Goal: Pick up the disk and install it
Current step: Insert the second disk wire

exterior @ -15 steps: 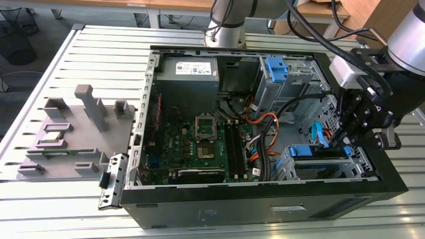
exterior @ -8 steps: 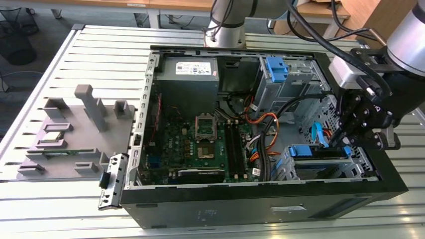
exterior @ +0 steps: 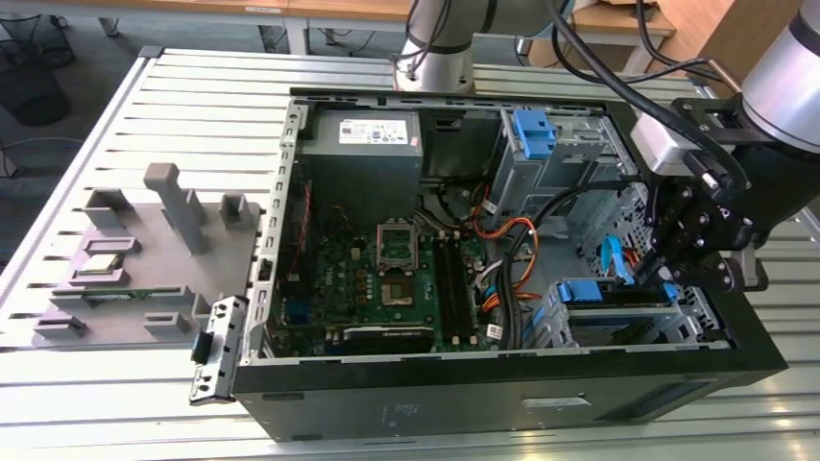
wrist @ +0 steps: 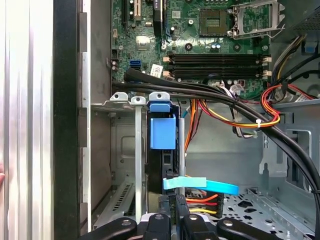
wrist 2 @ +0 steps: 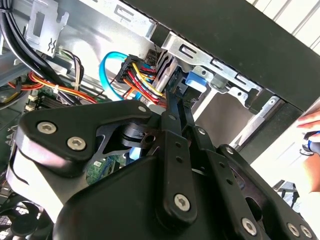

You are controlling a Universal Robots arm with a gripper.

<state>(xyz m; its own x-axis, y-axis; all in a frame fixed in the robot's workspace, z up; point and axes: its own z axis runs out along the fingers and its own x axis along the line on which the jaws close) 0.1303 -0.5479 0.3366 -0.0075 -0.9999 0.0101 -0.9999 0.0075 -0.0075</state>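
Black, silver-screwed claw point(wrist 2: 172, 112) linkages

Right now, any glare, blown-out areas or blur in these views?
Exterior view: bright glare streaks on the slatted table; the case interior is evenly lit. Second wrist view: outside the case is overexposed white, and the close gripper body looks soft. First wrist view: sharp; pale table slats slightly washed out.

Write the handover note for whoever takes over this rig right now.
Gripper: down inside the open computer case, at the drive cage on the exterior view's right. It is shut.
Disk: standing on edge in a cage slot, blue carrier tab showing, blue data cable beside it.
Done: pickup; disk is in the slot.
Left: full seating and cabling cannot be confirmed.
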